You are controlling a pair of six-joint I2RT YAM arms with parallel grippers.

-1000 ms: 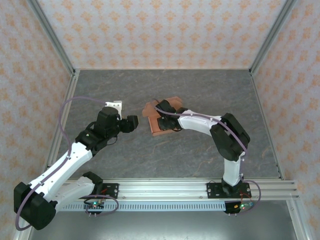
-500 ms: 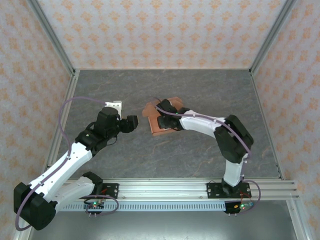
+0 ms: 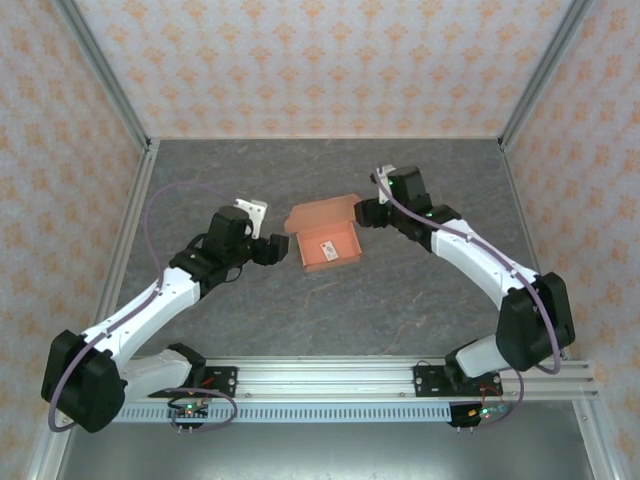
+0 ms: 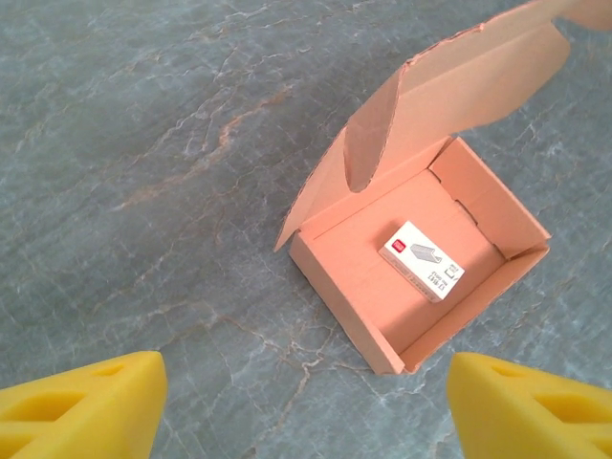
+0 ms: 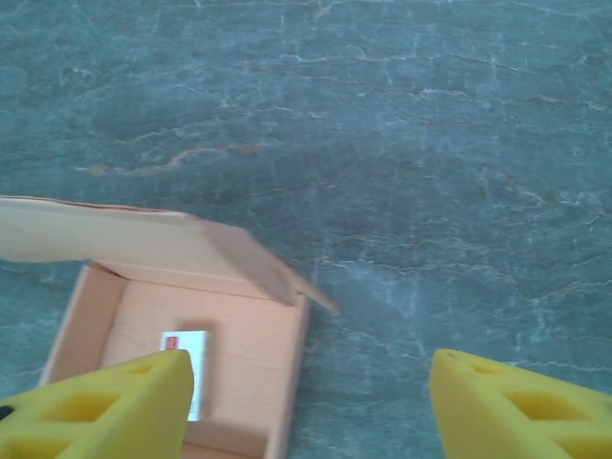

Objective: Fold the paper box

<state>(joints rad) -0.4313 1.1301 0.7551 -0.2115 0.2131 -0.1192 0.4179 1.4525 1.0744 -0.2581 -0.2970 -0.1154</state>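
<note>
The box (image 3: 330,246) sits open mid-table, its lid (image 3: 320,213) standing toward the far edge. Inside lies a small white box (image 4: 422,260) with a red mark, print too small to read. The left gripper (image 3: 272,249) and right gripper (image 3: 366,212) flank it, both spread wide, holding nothing. The table (image 3: 400,300) is grey and marbled, the walls (image 3: 320,60) orange-patterned.
</note>
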